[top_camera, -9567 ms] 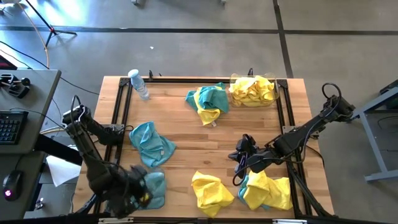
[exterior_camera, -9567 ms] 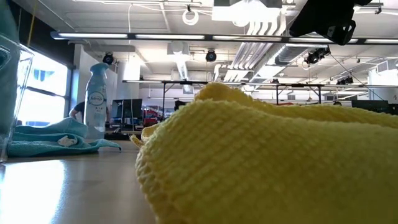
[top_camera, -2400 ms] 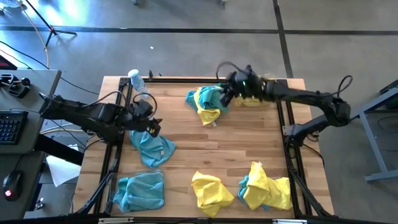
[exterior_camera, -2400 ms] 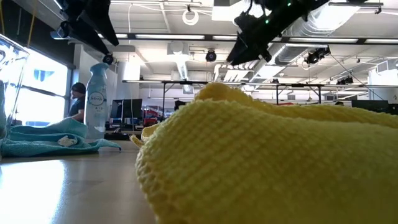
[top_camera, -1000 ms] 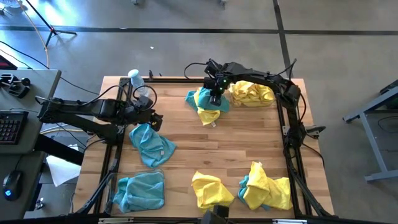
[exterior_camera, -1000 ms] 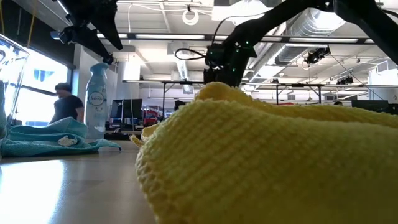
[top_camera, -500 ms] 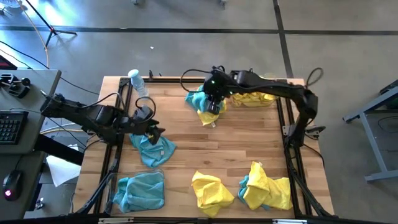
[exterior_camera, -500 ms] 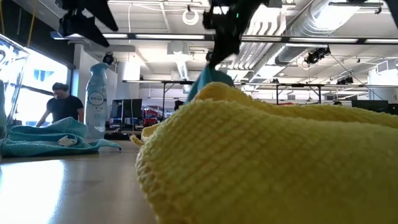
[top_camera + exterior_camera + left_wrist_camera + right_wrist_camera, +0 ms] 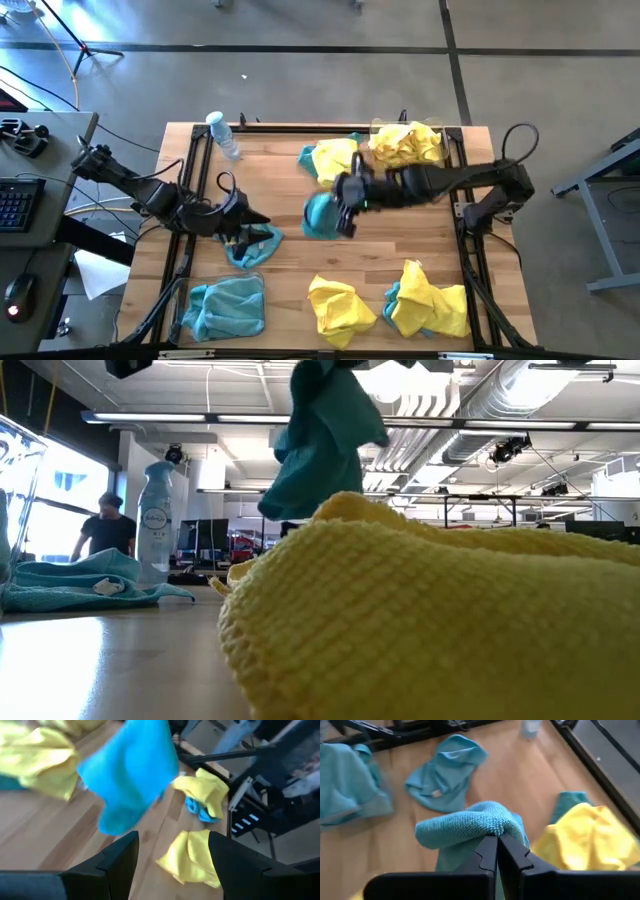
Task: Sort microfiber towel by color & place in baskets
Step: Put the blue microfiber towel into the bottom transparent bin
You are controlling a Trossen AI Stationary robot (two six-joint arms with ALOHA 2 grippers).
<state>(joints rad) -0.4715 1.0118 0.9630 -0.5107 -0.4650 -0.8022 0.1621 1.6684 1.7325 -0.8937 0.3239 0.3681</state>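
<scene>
Right pincer over the middle of the wooden table, fingers pressed together on a teal towel, lifted clear of the boards; cloth bunched, its long axis near vertical in the low view, hanging downward from the pinched top. Left pincer at the left side of the table, jaws standing apart, nothing between them, directly over a crumpled teal towel lying on the wood. Further teal towels in a clear basket at the near left corner. Yellow towels heaped in a second clear basket at the far right corner. Yellow towel with a teal one partly under it just beside that basket, flat on the table. Loose yellow towel at the near edge, centre; yellow-and-teal heap near the right edge. Spray bottle standing at the far left corner. The spray bottle upright on the table in the low view; a person in the room behind it.
</scene>
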